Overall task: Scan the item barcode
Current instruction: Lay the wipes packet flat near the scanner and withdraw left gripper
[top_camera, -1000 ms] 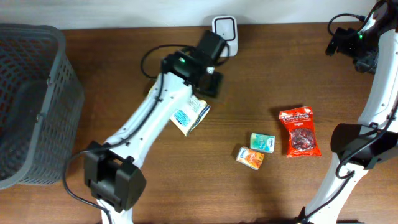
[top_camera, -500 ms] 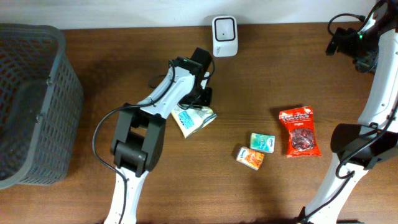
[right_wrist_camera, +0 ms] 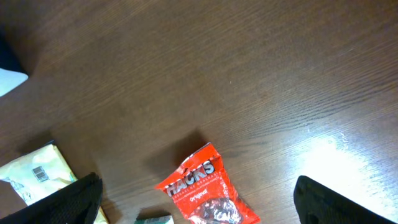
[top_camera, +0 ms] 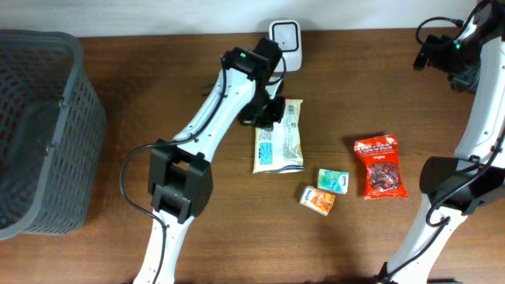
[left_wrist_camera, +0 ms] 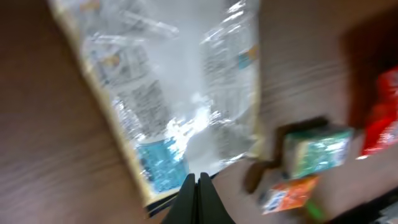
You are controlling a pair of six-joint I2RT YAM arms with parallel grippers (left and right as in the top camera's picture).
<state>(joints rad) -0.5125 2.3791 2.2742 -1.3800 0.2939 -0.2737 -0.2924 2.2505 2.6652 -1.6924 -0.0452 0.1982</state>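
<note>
- Your left claw (top_camera: pixel 267 110), jaws pressed together, appears to pinch the white packet (top_camera: pixel 278 140) by its ten o'clock corner, likely to bring it to the scanner (top_camera: pixel 284 35) at twelve o'clock.
- Your right claw (right_wrist_camera: pixel 196 183) hangs wide and empty.
- Motion blur hides any barcode in the left wrist view, and you cannot tell whether the packet is lifted.

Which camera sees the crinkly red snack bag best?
The overhead view: the red snack bag lies whole and unblocked. The right wrist view cuts off the bag at its bottom; the left wrist view shows the bag only as a red blur.
</note>
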